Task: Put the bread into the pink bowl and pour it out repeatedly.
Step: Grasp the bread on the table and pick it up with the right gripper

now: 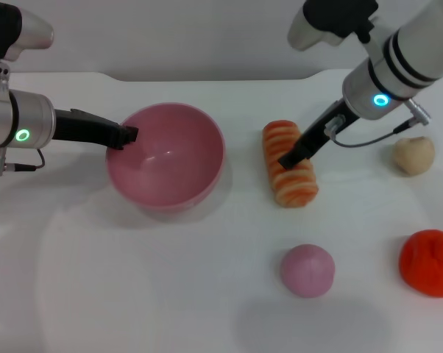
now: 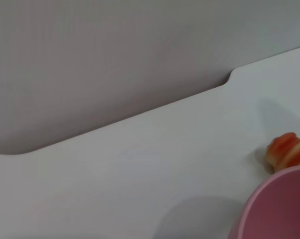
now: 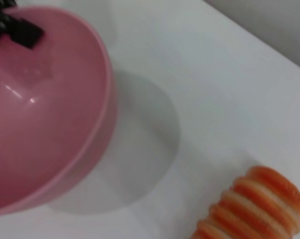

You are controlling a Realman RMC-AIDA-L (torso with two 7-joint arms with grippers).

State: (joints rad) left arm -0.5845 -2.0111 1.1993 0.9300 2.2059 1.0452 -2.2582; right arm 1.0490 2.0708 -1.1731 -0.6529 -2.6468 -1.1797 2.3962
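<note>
White worktop (image 1: 207,294) fills our view. Our left end effector (image 1: 126,136) grips the bowl (image 1: 170,158) rim at its 9 o'clock, closed on it. Bread (image 1: 289,165) lies at the bowl's 3 o'clock; our right end effector (image 1: 289,159) is above it, its opening we cannot tell.

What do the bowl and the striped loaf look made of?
Pink bowl: looks like hard, glossy plastic; sharp highlights on its inner wall, thin even rim. Bread: probably soft foam or rubbery toy, matte; no glints, rounded ridges in orange-red and cream. The left gripper is at the bowl's rim and the right gripper is above the bread.
</note>
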